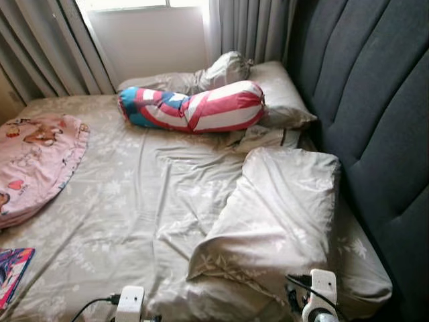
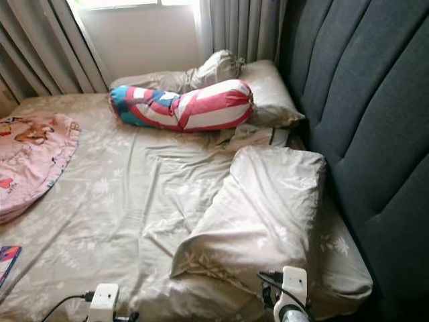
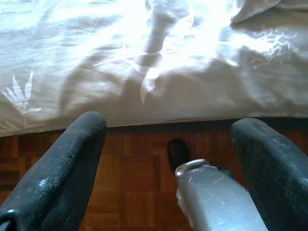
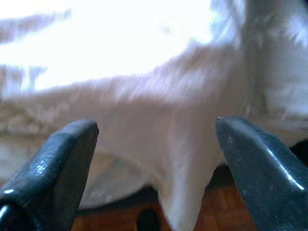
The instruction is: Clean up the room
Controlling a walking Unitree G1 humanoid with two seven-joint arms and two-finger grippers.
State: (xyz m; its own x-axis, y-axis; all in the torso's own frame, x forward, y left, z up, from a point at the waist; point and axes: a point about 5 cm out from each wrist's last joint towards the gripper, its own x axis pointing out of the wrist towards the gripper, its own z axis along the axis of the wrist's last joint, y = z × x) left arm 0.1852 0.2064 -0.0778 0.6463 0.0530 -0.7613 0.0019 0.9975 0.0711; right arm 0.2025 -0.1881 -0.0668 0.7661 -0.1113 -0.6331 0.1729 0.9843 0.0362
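Beige sheet [image 1: 134,201], printed with pale leaves, covers the bed across most of the frame, rumpled into creases at the middle. On it at lower right lies a pillow [image 1: 275,215] in the same cloth, flopped askew with one corner pointing to lower centre, close beside the dark padded headboard [image 1: 375,114] that fills the right side. Above it, at upper centre, a red, white and blue bolster [image 1: 194,107] lies crosswise, touching a second pillow [image 1: 278,94] at its right end, and a bunched beige cloth [image 1: 224,70] sits just behind. A pink blanket [image 1: 33,161] with cartoon prints is heaped at the left edge, and a small pink and blue item [image 1: 13,268] pokes in at lower left. Grey curtains [image 1: 47,47] hang on both sides of a bright window [image 1: 144,33] at the top.

The left gripper [image 3: 168,144] hangs low at the bed's edge, fingers spread wide, holding nothing, with wood floor [image 3: 134,163] beneath. The right gripper [image 4: 156,144] is likewise wide apart and empty, facing a drooping fold of pale fabric.
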